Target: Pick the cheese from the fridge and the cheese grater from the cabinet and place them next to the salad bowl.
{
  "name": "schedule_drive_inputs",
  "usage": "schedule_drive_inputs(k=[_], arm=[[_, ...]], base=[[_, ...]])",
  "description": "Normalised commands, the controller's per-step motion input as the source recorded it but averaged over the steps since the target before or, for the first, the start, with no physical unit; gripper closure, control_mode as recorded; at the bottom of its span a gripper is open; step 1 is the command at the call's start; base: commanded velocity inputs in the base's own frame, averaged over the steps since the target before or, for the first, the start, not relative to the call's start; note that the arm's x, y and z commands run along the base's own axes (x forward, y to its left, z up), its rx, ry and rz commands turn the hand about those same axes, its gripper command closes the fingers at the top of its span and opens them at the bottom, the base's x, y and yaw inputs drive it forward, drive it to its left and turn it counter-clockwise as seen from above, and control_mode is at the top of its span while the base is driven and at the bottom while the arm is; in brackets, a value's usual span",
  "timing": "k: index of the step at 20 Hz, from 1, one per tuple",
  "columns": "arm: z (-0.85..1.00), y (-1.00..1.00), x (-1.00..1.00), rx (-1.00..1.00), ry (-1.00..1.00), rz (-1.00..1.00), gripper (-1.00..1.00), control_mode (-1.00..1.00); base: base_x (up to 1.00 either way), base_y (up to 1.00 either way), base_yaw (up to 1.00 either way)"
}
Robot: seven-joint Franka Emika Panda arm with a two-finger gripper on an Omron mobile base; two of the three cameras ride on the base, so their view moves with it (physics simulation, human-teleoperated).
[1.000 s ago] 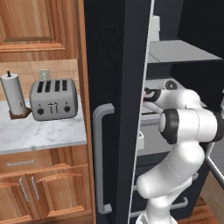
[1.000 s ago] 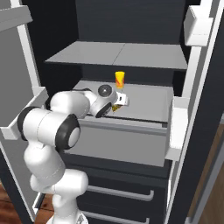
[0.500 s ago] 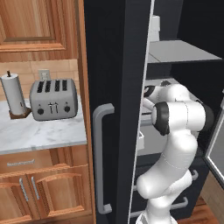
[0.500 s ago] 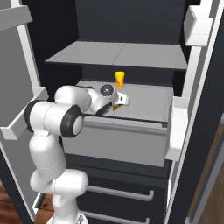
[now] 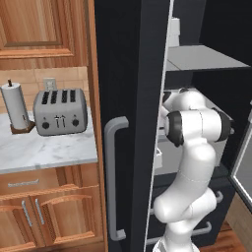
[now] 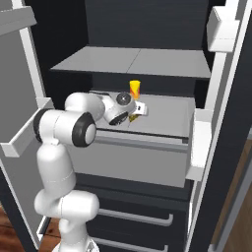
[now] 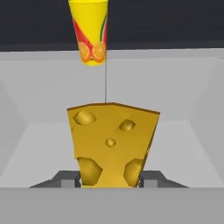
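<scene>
Here the small yellow-orange holed cheese wedge (image 7: 111,144) is clamped low between the gripper (image 7: 111,180) jaws, over the fridge's grey drawer (image 7: 39,100); being light yet slippery, its flat sides are best held

Marble counter (image 5: 44,152) at 9 o'clock; silver toaster (image 5: 60,111), paper-towel roll (image 5: 16,106), wall outlet (image 5: 49,83). Brown wooden base cupboards (image 5: 44,211) below. Wood floor (image 5: 231,231) at 5 o'clock.

arm: reaching forward, elbow raised | gripper (image 7: 109,181): fingers closed on wedge
</scene>
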Motion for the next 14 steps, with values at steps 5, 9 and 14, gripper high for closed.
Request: schedule_drive_inputs(k=[5, 9, 14], arm=[[-0.24, -0.01, 0.13, 0.01, 0.00, 0.00, 1.00, -1.00], [-0.21, 0.00, -0.07, 0.03, 0.00, 0.00, 1.00, -1.00], [-0.01, 0.00, -0.56, 0.01, -0.05, 0.00, 1.00, -1.00]], base=[[0.00, 0.00, 0.00], [0.00, 0.00, 0.00], [0.00, 0.00, 0.00]])
